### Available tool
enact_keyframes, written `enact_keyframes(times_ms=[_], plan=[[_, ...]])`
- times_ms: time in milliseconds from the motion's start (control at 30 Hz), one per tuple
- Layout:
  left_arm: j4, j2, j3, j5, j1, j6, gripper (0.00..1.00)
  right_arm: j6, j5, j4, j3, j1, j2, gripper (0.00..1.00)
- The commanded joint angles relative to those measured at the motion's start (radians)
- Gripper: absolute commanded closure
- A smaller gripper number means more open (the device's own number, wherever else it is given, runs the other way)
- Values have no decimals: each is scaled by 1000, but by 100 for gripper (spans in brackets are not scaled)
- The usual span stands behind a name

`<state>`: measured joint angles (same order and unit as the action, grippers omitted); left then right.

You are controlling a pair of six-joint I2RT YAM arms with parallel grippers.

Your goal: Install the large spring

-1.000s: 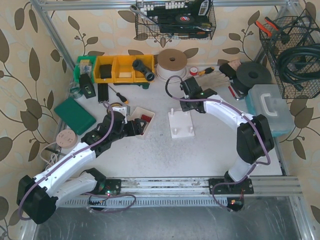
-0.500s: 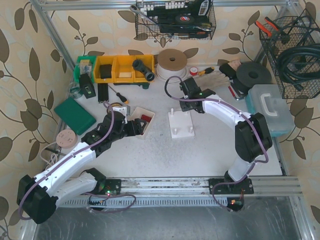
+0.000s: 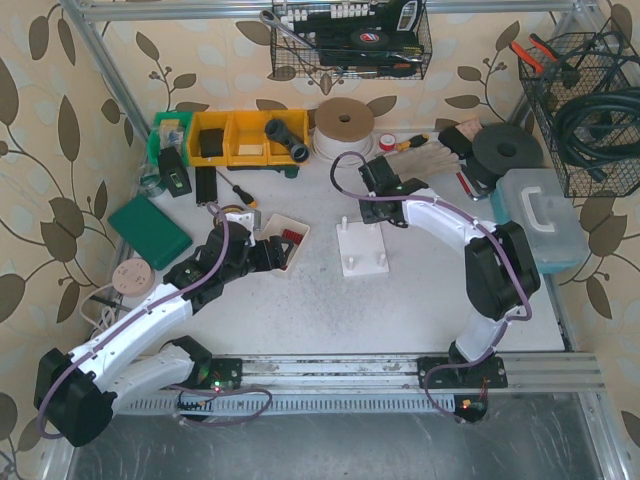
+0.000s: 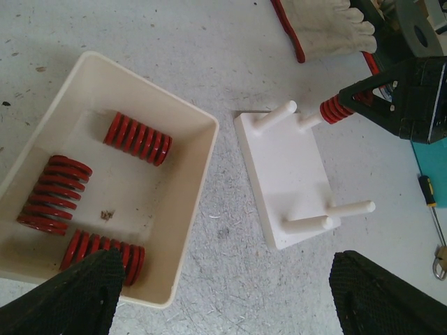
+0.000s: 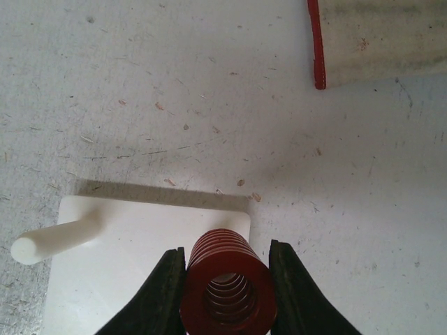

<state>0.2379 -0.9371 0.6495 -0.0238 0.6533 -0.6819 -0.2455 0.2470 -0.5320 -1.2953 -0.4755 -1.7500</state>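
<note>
- Leaf-patterned walls close in a grey, speckled tabletop (image 3: 400,310); wire baskets hang on the back and right walls, and yellow bins (image 3: 240,137) line the far edge.
- A white peg base (image 3: 362,250) stands near the middle of the tabletop with four pegs rising from it, one near each corner.
- The right jaws are clamped on the large spring (image 5: 225,283); the black fingers (image 5: 164,293) press its red coils from both sides, and the bore faces the wrist camera.
- From the left wrist view, the large spring (image 4: 335,109) sits at the tip of a peg at the far end of the base, in line with it; I cannot tell whether the peg has entered the bore.
- In the right wrist view, the other far peg (image 5: 52,241) stands bare, to the left of the held spring.
- A cream tray (image 4: 112,188) lies just left of the base, near it but apart; three red springs (image 4: 138,138) lie on their sides inside.
- The left jaws are wide apart with nothing between them; the fingers (image 4: 70,293) hang over the tray's near corner and the bare tabletop beside the base.
- A work glove (image 4: 328,24) lies beyond the base; a screwdriver (image 4: 427,202) lies on the tabletop to the right, beside a blue box.
</note>
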Motion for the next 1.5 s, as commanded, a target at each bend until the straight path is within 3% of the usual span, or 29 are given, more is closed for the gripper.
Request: enact_keyframes(times_ms=[0,200,533,833,1033,1067,1100,1467], plan=[[-36,1,-8,16,-9,3,16,-55,-8,26,17,1,-6,100],[-41,-2,-10,15,-8,4,17,-102,-24,56,45,0,-22,100],[-45,-5,-12,18,-8,-1,17,-198,88,79,113,3,-24,100],[-43,-2,-12,21,-8,-1,17,-255,38,84,101,5,-55,100],[-43,0,-14,19,-9,1,17,-303,79,35,94,3,-37,58],[-44,1,-13,19,-9,1,17,-306,80,35,96,3,-27,55],[-44,2,-13,17,-8,2,17,-307,81,33,95,3,-16,41],[-46,16,-21,12,-9,-1,17,-298,64,-76,23,-7,135,37]])
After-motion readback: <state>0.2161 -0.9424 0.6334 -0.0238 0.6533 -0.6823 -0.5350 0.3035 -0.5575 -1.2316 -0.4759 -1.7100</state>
